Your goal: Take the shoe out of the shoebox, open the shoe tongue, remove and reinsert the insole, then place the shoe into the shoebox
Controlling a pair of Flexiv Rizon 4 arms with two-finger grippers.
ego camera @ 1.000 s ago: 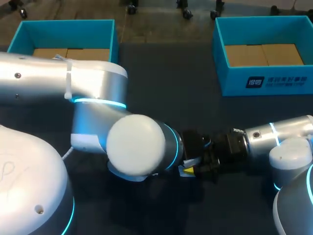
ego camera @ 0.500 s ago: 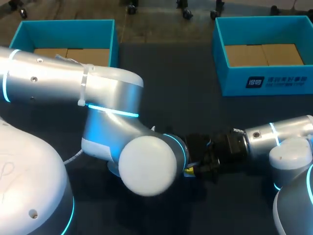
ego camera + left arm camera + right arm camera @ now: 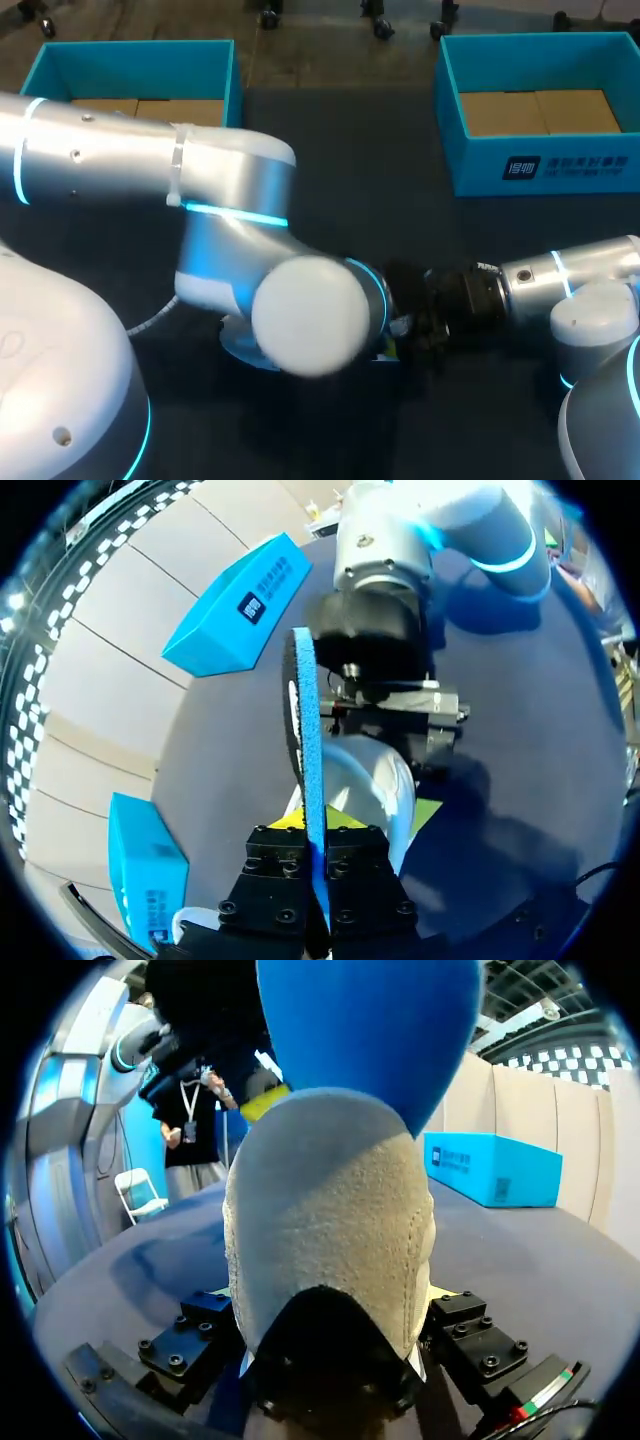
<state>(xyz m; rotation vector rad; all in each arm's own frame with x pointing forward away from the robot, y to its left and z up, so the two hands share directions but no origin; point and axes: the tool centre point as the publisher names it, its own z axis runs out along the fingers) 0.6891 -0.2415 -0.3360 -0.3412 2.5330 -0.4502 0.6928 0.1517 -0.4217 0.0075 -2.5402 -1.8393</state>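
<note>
In the left wrist view a blue insole (image 3: 303,720) stands on edge, rising out of a white shoe (image 3: 375,780), and my left gripper (image 3: 312,832) is shut on its near end. Beyond the shoe, my right gripper (image 3: 385,695) has the shoe from the other side. The right wrist view shows the shoe's grey suede heel (image 3: 330,1220) between the fingers of my right gripper (image 3: 330,1335), which press on both sides, with the insole (image 3: 370,1030) sticking up above it. In the head view my left arm (image 3: 300,310) hides the shoe; my right gripper (image 3: 418,322) meets it mid-table.
Two open blue shoeboxes stand at the back of the table, one at the left (image 3: 130,46) and one at the right (image 3: 540,165), both showing brown card inside. The dark table (image 3: 350,170) lies between them.
My left arm has swung its elbow to the right and closer to the right gripper, covering more of the spot where the shoe sits. The right arm has not moved.
</note>
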